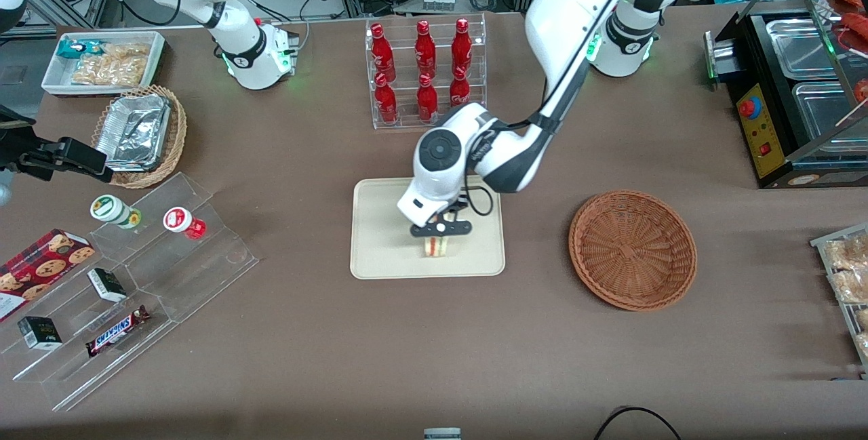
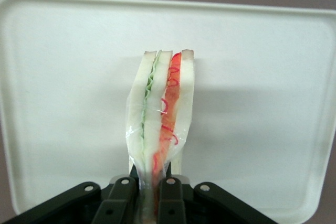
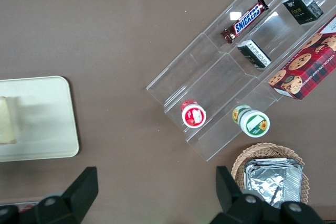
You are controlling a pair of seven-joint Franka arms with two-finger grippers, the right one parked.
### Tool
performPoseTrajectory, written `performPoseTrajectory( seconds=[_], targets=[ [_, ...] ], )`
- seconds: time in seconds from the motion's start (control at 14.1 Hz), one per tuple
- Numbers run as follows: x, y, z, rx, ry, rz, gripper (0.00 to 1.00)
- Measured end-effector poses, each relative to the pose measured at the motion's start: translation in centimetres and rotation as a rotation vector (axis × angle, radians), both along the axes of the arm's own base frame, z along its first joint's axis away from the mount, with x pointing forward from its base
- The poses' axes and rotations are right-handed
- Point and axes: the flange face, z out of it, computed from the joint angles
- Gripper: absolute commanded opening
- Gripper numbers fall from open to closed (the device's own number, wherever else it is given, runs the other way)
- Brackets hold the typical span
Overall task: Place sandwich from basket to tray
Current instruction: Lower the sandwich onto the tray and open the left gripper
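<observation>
At the parked arm's end of the desk (image 1: 339, 358), a white bin (image 1: 102, 60) held tan bagged snacks, and nearer to the front camera a light wicker basket (image 1: 144, 138) held foil trays (image 1: 133, 131). In the middle, the gripper carried the sandwich (image 1: 437, 245), which hung in the air over the tray. The gripper (image 1: 439, 228) was directly above it, and its jaws were pinching the wrapped wedge by one end. In the wrist view the sandwich (image 2: 160, 124) showed green and red filling between white bread, over the bare tray (image 2: 262, 77), with the gripper (image 2: 155, 192) closed on its clear wrap. The sandwich was not yet down on the tray, and the risk was in the release: because the wedge was narrow and upright, it could tip over when the jaws spread. The thin wrap could also stick to a finger and drag the sandwich up with the rising arm. Toward the working arm's end, the basket (image 1: 632, 248) lay well apart from the tray, and nothing was in it.
</observation>
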Motion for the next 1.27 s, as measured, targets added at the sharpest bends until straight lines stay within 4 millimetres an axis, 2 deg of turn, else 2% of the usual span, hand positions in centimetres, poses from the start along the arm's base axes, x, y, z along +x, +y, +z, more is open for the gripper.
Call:
performPoseTrajectory(
  seconds=[0.14, 0.57, 0.64, 0.71, 0.78, 1.06, 1.27],
  targets=[
    [-0.1, -0.7, -0.3, -0.005, -0.004, -0.004, 0.11],
    [0.3, -0.5, -1.1, 0.004, 0.004, 0.064, 0.12],
    [0.2, -0.5, -1.2, 0.006, 0.005, 0.072, 0.17],
    [0.2, -0.5, -1.3, 0.007, 0.007, 0.075, 0.47],
    [0.2, -0.5, -1.4, 0.008, 0.007, 0.077, 0.99],
    [0.3, -0.6, -1.1, 0.005, 0.006, 0.112, 1.00],
    [0.6, -0.9, 1.5, -0.005, -0.003, 0.140, 1.00]
  ],
)
